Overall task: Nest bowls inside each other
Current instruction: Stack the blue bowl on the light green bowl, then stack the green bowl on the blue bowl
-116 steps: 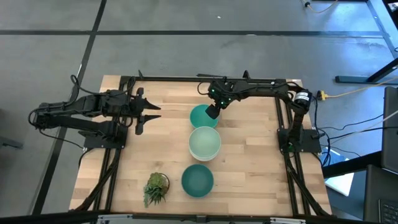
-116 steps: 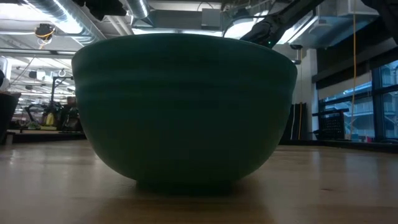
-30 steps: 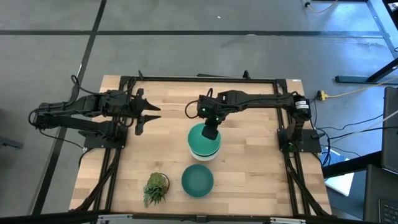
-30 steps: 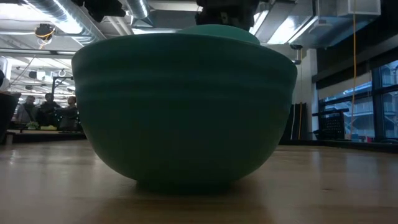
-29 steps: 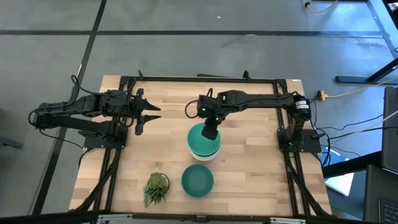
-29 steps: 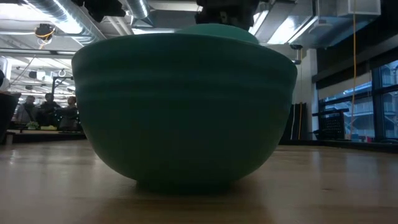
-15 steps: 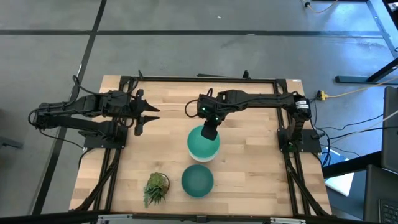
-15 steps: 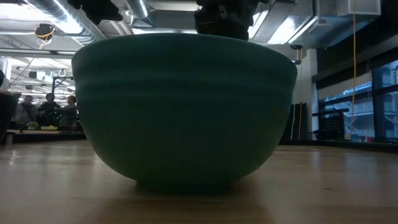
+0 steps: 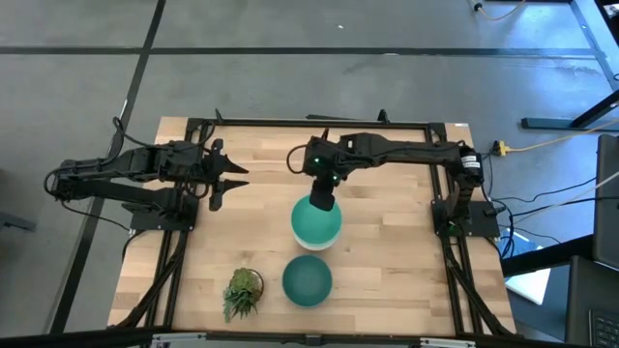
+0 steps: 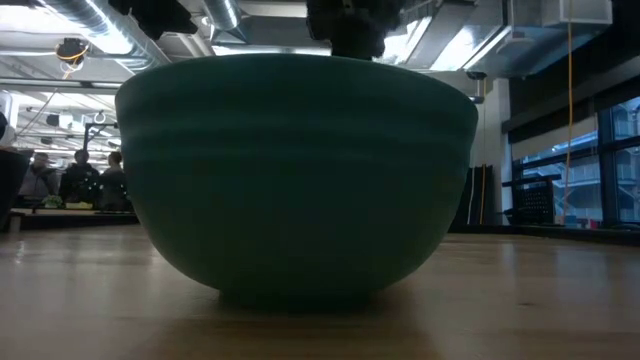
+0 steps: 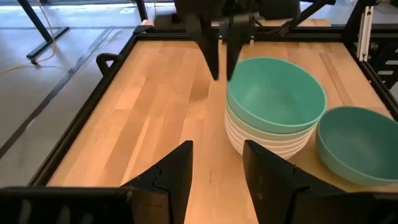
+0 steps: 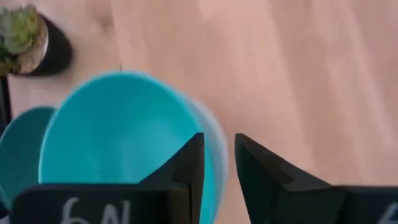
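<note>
A teal bowl (image 9: 316,222) sits nested on top of a pale, ridged bowl at the table's middle. A darker teal bowl (image 9: 308,278) rests alone on its base nearer the front edge and fills the low view (image 10: 300,170). My right gripper (image 9: 324,198) hangs open just over the far rim of the stack, pointing steeply down, one finger to each side of the rim line (image 12: 217,149), and appears clear of it. My left gripper (image 9: 232,179) waits open at the table's left.
A small potted plant (image 9: 243,292) stands at the front left, beside the darker teal bowl. A black frame rail (image 9: 319,122) runs along the far edge and down both sides. Bare wood lies between the stack and my left gripper.
My right gripper has opened and let go of the teal bowl, then risen a little and drawn back toward the far edge. The bowl, held tilted above the pale bowl a second ago, has dropped level into it.
</note>
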`<act>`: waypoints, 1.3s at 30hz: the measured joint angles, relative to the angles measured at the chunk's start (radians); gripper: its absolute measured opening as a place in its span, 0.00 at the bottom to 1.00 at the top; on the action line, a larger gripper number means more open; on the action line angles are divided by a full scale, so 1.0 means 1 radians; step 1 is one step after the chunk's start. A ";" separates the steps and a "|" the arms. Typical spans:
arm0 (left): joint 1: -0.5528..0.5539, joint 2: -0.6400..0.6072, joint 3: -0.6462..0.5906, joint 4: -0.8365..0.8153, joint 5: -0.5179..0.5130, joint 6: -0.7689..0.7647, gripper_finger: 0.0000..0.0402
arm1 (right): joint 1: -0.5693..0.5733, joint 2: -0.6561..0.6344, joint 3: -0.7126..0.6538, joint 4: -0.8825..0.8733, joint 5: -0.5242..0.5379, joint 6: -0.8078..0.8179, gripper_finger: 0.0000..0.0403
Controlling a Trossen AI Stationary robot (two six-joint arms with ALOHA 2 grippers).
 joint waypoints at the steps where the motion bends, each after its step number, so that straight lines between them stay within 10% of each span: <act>1: 0.000 0.000 0.000 0.000 0.000 -0.006 0.34 | 0.000 -0.001 0.023 -0.003 0.024 -0.015 0.22; 13: 0.000 0.000 0.000 0.005 0.000 -0.009 0.34 | 0.012 -0.255 0.026 -0.019 0.290 -0.077 0.22; 28: -0.087 0.202 0.000 0.175 0.073 0.020 0.33 | 0.074 -0.774 -0.768 0.514 0.379 0.083 0.22; 39: -0.337 0.480 0.209 0.198 0.157 0.017 0.33 | 0.077 -0.964 -1.028 0.627 0.353 0.241 0.22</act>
